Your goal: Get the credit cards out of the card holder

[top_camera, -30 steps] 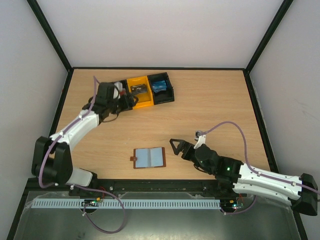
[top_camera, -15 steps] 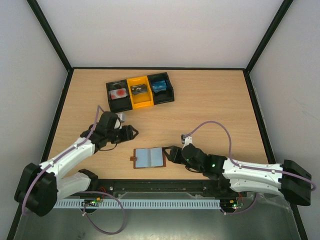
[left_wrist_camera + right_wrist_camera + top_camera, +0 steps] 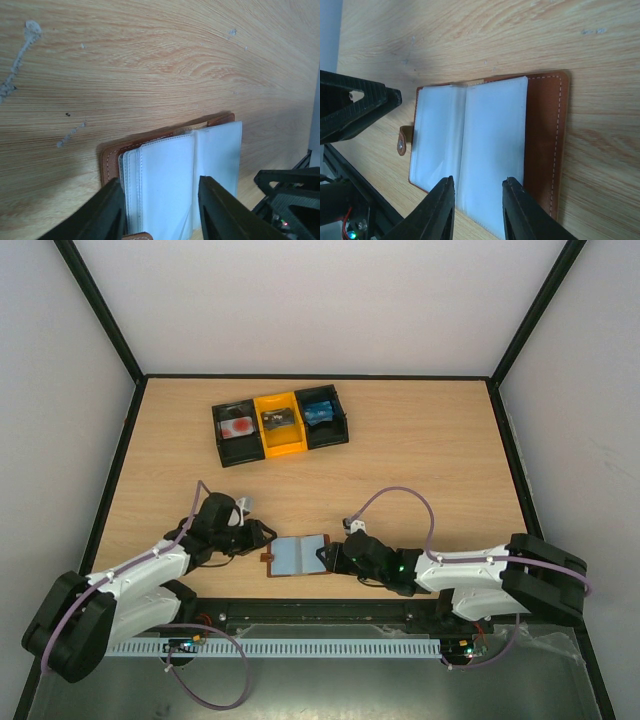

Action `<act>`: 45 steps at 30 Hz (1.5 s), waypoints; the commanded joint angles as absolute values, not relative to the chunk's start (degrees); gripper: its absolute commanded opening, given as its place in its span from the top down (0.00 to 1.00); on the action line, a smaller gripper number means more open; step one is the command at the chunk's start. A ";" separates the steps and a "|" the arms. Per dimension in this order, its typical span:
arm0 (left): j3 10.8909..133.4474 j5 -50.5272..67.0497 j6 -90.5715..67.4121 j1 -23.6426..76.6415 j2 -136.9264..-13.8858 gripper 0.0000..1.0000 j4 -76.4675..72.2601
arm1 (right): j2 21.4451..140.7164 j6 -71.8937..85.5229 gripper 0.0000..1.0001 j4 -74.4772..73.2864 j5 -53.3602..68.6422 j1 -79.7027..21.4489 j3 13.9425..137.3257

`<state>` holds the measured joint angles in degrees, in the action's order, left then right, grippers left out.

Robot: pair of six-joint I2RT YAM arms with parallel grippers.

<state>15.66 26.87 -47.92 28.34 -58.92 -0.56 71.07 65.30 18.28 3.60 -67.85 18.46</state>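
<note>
Card holder (image 3: 299, 556) lies open on the table (image 3: 420, 460), between both arms. Left gripper (image 3: 157, 190) and right gripper (image 3: 480, 182) straddle opposite ends, jaws half-parted; I cannot tell whether either bites. I judge it light, floppy leather: pin the covers.

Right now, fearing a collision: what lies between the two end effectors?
Only the open card holder, shown in the top view.

I'm in a robot lab cell: white walls (image 3: 300, 300) in a black frame (image 3: 100, 315), wood desk (image 3: 420, 460), my left arm (image 3: 140, 570) and right arm (image 3: 470, 570) bolted at its near edge, cable duct (image 3: 300, 648) alongside.
</note>
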 commanded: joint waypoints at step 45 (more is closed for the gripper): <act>10.93 31.18 -62.51 37.71 -75.07 0.91 -33.36 | 78.34 67.47 0.98 29.89 -0.59 -68.12 12.92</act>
<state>10.90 29.74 -60.18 36.93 -74.78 -28.21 79.40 66.70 29.06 2.02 -67.85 14.37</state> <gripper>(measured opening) 0.069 0.022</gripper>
